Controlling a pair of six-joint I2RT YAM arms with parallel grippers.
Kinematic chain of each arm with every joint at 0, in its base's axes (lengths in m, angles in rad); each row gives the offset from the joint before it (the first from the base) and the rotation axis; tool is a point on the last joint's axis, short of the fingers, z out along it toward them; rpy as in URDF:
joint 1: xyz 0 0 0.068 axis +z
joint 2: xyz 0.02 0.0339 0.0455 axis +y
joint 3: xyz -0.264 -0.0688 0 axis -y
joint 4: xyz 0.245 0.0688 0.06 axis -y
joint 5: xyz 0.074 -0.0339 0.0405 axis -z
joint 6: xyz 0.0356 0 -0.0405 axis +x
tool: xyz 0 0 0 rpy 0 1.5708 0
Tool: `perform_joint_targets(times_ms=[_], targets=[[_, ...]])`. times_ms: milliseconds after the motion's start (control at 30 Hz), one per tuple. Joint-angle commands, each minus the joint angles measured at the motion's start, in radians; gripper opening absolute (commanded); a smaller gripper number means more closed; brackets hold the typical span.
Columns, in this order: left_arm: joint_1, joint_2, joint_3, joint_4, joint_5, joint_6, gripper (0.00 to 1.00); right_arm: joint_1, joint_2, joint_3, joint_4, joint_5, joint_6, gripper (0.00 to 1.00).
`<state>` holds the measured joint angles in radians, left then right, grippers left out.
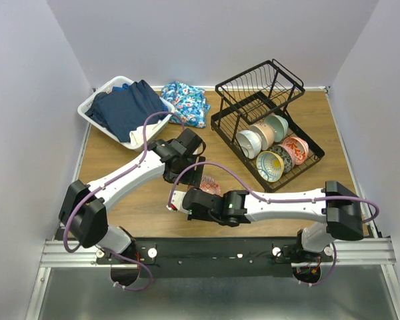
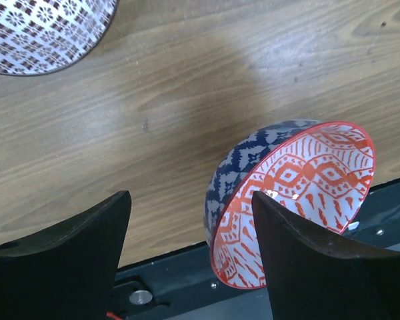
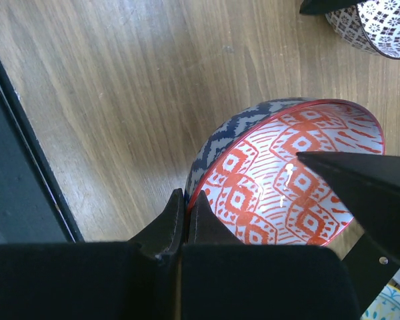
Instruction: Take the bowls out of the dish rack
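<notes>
Black wire two-tier dish rack [image 1: 261, 81] on the wooden bench [image 1: 147, 210], seen from above. Its lower tier holds six small round ceramic bowls standing on edge. The row toward the rack's far side has a white bowl [image 1: 248, 143], a tan bowl [image 1: 263, 135] and a mint-green bowl [image 1: 279, 125]. The row toward its near side has a teal-patterned bowl with a yellow rim [image 1: 270, 165], a dark patterned bowl [image 1: 284, 158] and a red-orange floral bowl [image 1: 297, 148].

A seventh bowl, blue-patterned outside and red-orange on white inside [image 3: 287, 180], lies outside the rack, to its left and nearer the arm bases. It is tilted steeply, with its opening turned sideways.

The right fingers [image 3: 173, 230] straddle this bowl's rim. One lies against the outer wall at the rim and the other shows over the patterned interior; whether they clamp the wall cannot be told.

The left fingers [image 2: 67, 260] are spread wide and hold nothing, with bare bench between them and the tilted bowl partly behind one.

A maroon-and-white patterned bowl [image 2: 40, 30] stands near the tilted bowl without touching it.

Well left of the rack are a white plastic laundry basket [image 1: 87, 110] of navy clothes [image 1: 130, 107] and a blue floral cloth [image 1: 187, 101].
</notes>
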<state>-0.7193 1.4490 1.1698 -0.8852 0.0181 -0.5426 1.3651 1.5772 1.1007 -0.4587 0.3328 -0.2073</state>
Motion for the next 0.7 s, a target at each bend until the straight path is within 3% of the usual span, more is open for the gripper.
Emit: perform_joint_targets(times_ms=[0, 100, 300, 567, 667], targets=[[-0.045, 0.045, 0.063, -0.069, -0.043, 0.029, 0.79, 0.02, 0.015, 0.036, -0.008, 0.023, -0.026, 0.01], [-0.068, 0.086, 0.082, -0.081, -0.059, 0.035, 0.75, 0.022, 0.024, 0.042, -0.012, 0.025, -0.026, 0.01], [-0.097, 0.128, 0.091, -0.089, -0.086, 0.035, 0.52, 0.023, 0.041, 0.053, -0.021, 0.031, -0.029, 0.01], [-0.114, 0.157, 0.103, -0.1, -0.127, 0.04, 0.0, 0.028, 0.05, 0.05, -0.02, 0.038, -0.024, 0.01], [-0.117, 0.152, 0.108, -0.1, -0.15, 0.044, 0.0, 0.031, 0.041, 0.041, -0.011, 0.034, -0.02, 0.01]])
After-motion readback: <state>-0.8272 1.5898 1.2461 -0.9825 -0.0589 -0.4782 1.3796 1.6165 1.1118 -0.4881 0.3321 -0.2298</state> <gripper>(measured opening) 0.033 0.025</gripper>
